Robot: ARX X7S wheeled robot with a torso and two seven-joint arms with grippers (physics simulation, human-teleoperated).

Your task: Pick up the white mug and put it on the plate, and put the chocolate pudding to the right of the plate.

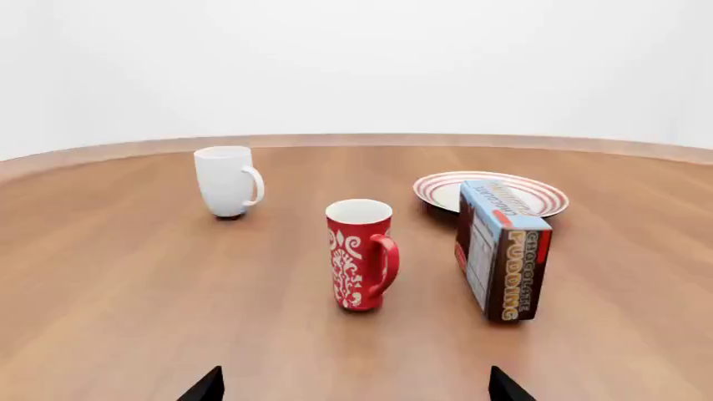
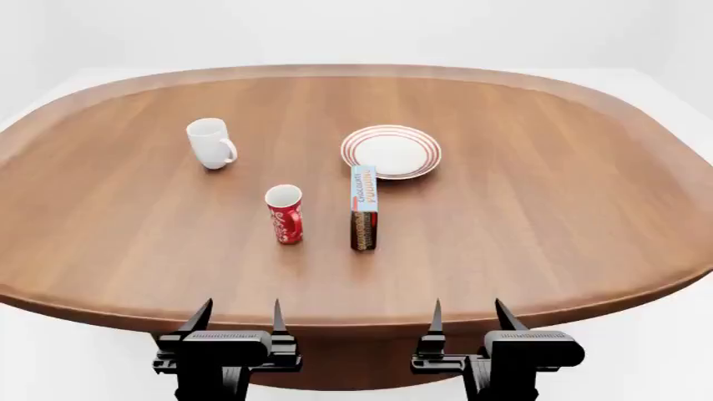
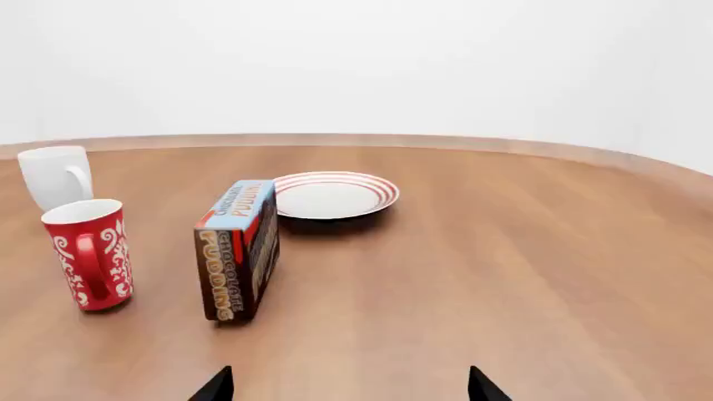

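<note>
The white mug point(image 2: 210, 143) stands upright at the far left of the table; it also shows in the left wrist view point(image 1: 227, 180) and the right wrist view point(image 3: 56, 175). The plate point(image 2: 391, 151) lies empty at the centre back, also in the wrist views point(image 1: 523, 191) point(image 3: 331, 195). The chocolate pudding point(image 2: 363, 207) stands on edge just in front of the plate point(image 1: 502, 248) point(image 3: 239, 247). My left gripper point(image 2: 237, 318) and right gripper point(image 2: 468, 316) are open and empty at the table's near edge, apart from everything.
A red-and-white patterned cup point(image 2: 285, 214) stands left of the pudding box, between the mug and my grippers point(image 1: 360, 253) point(image 3: 90, 253). The oval wooden table point(image 2: 557, 209) has a raised rim; bare wood lies to the right of the plate.
</note>
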